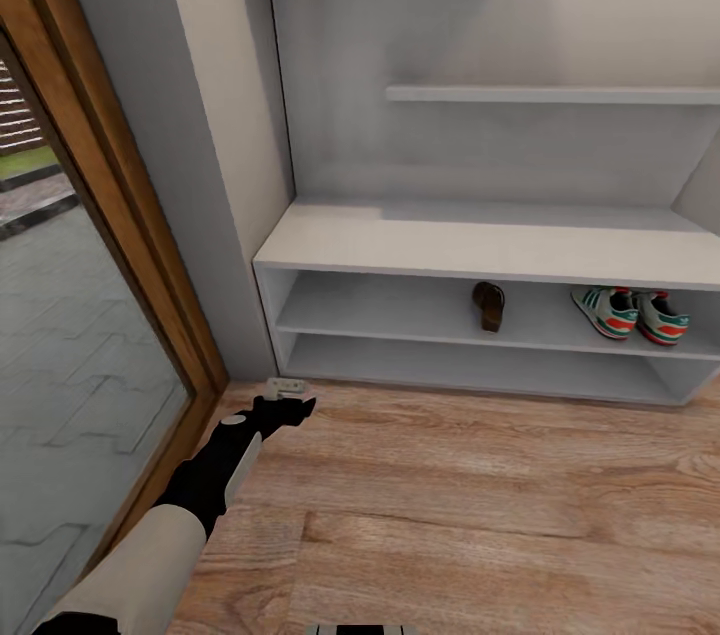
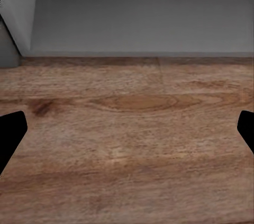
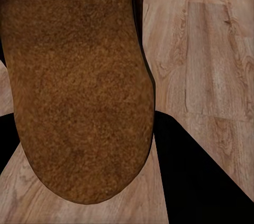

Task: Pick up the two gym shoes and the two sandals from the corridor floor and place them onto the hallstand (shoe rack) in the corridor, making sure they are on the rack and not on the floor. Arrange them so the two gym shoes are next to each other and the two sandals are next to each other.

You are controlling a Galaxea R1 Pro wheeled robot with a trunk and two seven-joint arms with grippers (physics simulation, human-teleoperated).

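- The rack point(image 1: 480, 250), pale grey-white, stands against the wall; its middle tier holds both gym shoes point(image 1: 632, 313) side by side and one sandal point(image 1: 489, 305) well left of them.
- The floor point(image 1: 480, 515), wood-grain plank, lies bare before it.
- The left gripper point(image 1: 285, 395) hovers low over the floor near the rack's left end, fingers spread, holding nothing.
- The second sandal point(image 3: 79, 81), brown with a grainy sole, sits in the right gripper, fingers apparently clamped on it.
- Judged step: the last shoe; next it needs setting just beside the shelved sandal.

Sandal point(image 1: 489, 304) left of gym shoes point(image 1: 630, 313), on hallstand point(image 1: 400, 245) shelf.
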